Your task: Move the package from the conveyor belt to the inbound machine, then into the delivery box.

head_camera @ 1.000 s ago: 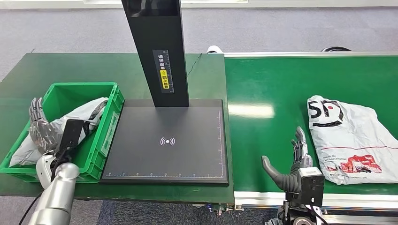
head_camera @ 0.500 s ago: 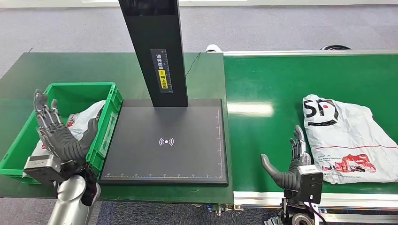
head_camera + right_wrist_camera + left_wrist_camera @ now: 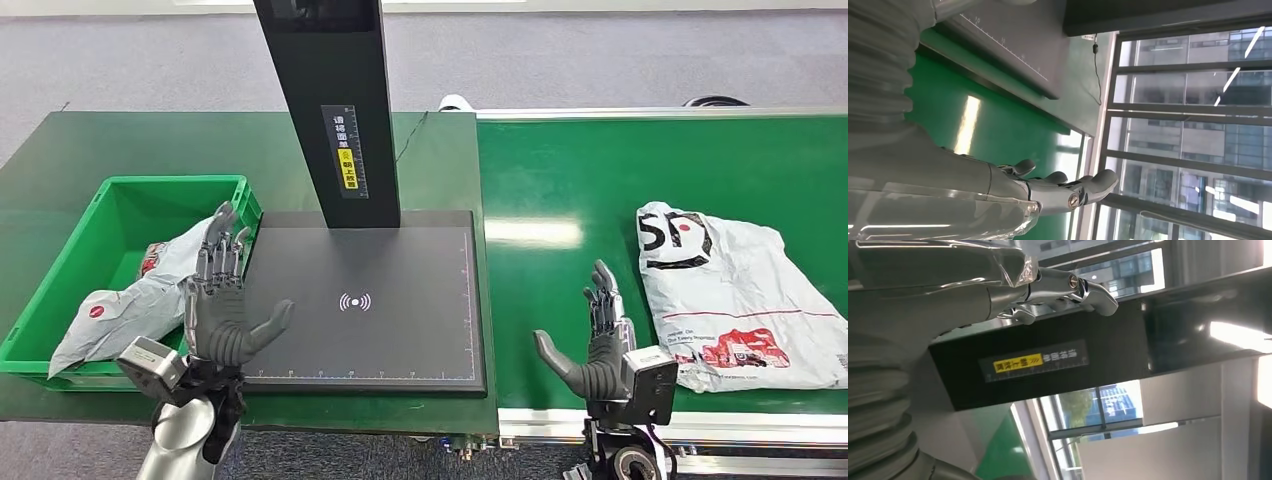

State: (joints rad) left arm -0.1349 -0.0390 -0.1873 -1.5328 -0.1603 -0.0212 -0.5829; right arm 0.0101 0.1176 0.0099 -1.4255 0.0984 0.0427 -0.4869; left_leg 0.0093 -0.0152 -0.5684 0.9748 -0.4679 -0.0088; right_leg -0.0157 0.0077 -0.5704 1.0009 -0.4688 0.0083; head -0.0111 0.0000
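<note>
Two open hands, one package on the belt, one in the box

Two hands are raised with nothing in them. The left hand (image 3: 222, 310) is held up over the near left corner of the inbound machine (image 3: 400, 340), its fingers (image 3: 218, 250) spread and released, palm turned toward the machine's black post (image 3: 335, 100). The right hand (image 3: 592, 350) stands over the near edge of the conveyor belt (image 3: 560, 180), fingers apart and thumb stretched out to the side, grasping nothing.

The package (image 3: 735, 300), a crumpled white mailer bag with red and black print, lies flat on the conveyor belt just beside the right hand, not touching it. A second white bag (image 3: 130, 300) rests in the green delivery box (image 3: 70, 260), leaning against the wall nearest the machine, close behind the left hand's fingers.

The delivery box and the inbound machine sit side by side on the dark green bench (image 3: 60, 150), with the belt adjoining it
</note>
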